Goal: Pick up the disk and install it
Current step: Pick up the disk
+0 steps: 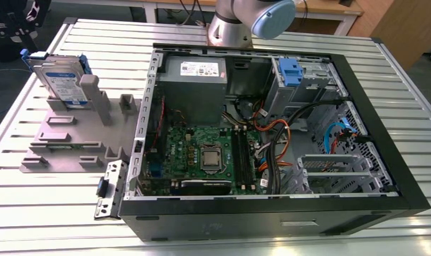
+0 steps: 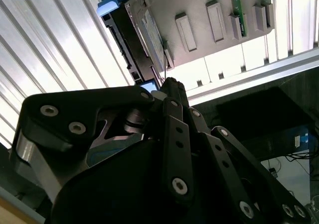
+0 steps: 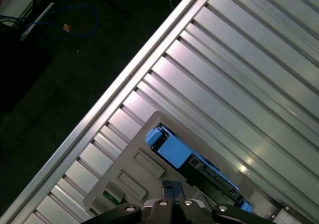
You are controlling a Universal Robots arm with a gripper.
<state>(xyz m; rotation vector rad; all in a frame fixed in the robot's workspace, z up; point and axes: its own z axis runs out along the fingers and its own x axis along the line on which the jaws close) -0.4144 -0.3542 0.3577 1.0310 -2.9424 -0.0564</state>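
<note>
disk (image 1: 62, 82) upright in holder (image 1: 67, 148), closed claw (image 2: 172, 83) near

Table slats (image 2: 55, 45): are glaring white in my second wrist view.
My claw (image 2: 172, 84): is showing dark against that glare.
Computer case (image 1: 272, 218): is sitting in even light with soft shadows, exterior view.

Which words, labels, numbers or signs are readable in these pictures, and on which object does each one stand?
No text can be read as it stands.
Blue-and-white label on the disk: print too small to read.
White label on the power supply: print too small to read.
Motherboard: markings too small to read.
</note>
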